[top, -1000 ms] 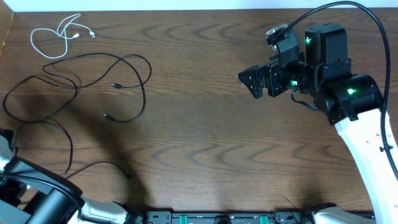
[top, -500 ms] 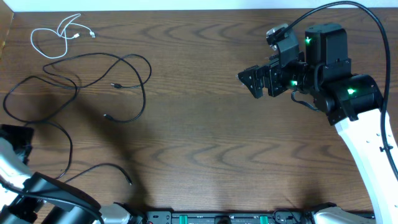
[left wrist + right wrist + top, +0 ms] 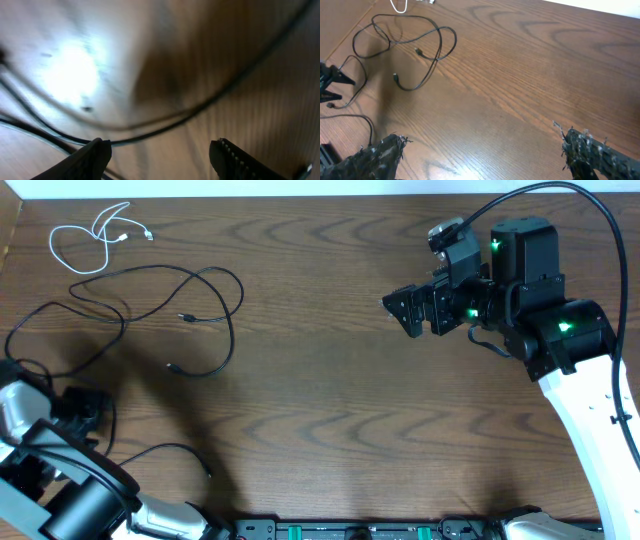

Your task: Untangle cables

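Counter (image 3: 330, 430), dark wood grain.

White cable (image 3: 104, 237): small loose coil in the far left corner, plug ends towards the right. It lies apart from the black ones.

Black cables (image 3: 233, 330): wide loops spread over the left side, crossing each other in several places. Two small plug ends lie inside the loops. One strand runs down to the near left edge.

Left arm (image 3: 60, 480): low at the near left, over the black strands. Left jaws spread. The wrist view is blurred, but a black strand (image 3: 165, 129) runs across the counter ahead of the fingers (image 3: 92, 157), not pinched.

Right arm (image 3: 560, 330): raised over the far right, well apart from all cables. Right jaws spread wide, with only bare counter between the fingertips (image 3: 382, 155).
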`<state>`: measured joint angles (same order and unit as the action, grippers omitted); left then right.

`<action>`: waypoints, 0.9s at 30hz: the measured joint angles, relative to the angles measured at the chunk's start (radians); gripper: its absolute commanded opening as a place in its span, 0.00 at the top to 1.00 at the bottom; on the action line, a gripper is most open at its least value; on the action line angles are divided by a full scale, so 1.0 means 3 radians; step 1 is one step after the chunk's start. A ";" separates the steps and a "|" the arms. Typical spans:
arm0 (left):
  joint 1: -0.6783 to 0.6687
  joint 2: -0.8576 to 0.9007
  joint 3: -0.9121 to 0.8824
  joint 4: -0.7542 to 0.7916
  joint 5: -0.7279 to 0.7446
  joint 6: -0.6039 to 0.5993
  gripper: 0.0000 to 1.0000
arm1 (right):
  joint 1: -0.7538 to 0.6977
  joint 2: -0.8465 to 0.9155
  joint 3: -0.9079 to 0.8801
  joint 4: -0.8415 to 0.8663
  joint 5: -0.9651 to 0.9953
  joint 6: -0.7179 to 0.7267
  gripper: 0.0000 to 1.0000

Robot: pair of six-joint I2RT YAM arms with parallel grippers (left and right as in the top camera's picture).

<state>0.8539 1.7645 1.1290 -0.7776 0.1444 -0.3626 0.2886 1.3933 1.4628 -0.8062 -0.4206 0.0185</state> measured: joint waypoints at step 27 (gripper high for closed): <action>-0.0462 0.0145 -0.0314 0.0436 -0.0673 0.0768 0.68 | 0.0000 0.0000 0.0000 0.0011 -0.0003 0.0000 0.01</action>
<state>0.7155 1.8080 1.0348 -0.6468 -0.0574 -0.1322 0.2886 1.3933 1.4628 -0.8028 -0.4213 0.0185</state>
